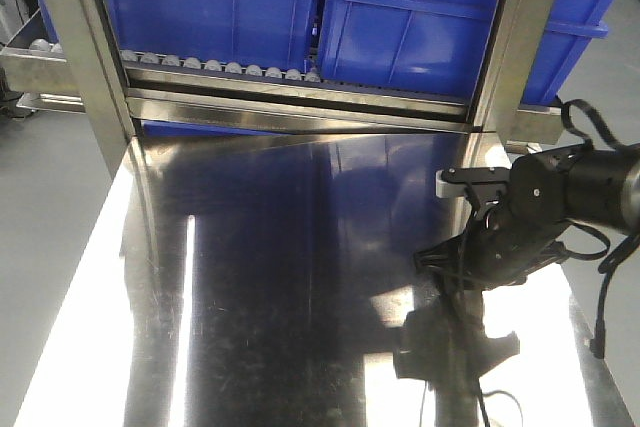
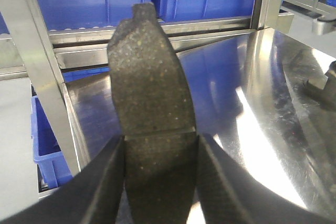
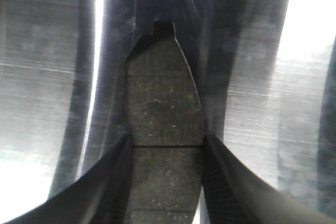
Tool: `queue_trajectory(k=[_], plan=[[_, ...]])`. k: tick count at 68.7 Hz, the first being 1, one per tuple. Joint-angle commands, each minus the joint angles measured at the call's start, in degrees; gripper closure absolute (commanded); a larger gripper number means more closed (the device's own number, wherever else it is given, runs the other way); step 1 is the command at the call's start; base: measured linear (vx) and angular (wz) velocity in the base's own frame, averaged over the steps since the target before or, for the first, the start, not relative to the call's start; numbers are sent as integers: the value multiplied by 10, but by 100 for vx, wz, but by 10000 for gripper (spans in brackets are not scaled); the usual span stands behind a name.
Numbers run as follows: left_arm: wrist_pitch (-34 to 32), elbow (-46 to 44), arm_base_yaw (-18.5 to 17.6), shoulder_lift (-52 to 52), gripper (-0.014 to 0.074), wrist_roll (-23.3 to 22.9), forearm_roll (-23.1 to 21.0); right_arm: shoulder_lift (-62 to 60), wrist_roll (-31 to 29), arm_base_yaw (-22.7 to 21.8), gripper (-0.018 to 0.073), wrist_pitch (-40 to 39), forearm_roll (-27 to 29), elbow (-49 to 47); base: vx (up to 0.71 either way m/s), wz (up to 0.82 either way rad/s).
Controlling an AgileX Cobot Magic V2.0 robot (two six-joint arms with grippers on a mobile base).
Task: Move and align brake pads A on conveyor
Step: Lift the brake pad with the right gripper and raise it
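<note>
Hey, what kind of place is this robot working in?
Probably a factory parts-handling station: blue storage bins on a roller rack, a shiny steel tabletop, and a brake pad clamped in the left gripper.

In your left wrist view, the left-hand brake pad point(image 2: 152, 87) runs off the bottom edge. Its lower end is lost between the fingers of the left gripper point(image 2: 161, 148), which are cropped too. A dark shape point(image 2: 329, 85) at the right edge is cut off and can't be identified.

The right wrist view crops the right-hand brake pad point(image 3: 165, 93) likewise, and the steel tabletop point(image 3: 42, 77) behind it is blurred.

From the front, you can't make out the pad in the right gripper point(image 1: 445, 262), and the top edge cuts the blue bins point(image 1: 230, 17).
</note>
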Motion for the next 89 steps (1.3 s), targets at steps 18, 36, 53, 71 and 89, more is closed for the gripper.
queue_trajectory(k=[18,36,53,71,89], plan=[[-58,-17,-3,4,557,-6,-5,-205,-7,-1,568,-71,-7,67,0,0],[-58,-17,-3,4,557,-6,-5,-412,-7,-1,568,-101,-26,155,0,0],[-58,-17,-3,4,557,-6,-5,-593,-7,-1,568,-153,-66,258,0,0],[-58,-17,-3,4,557,-6,-5,-769,-7,-1,568,-202,-67,358,0,0],[-58,-17,-3,4,557,-6,-5,-832,-7,-1,564,-238,-67,380,0,0]])
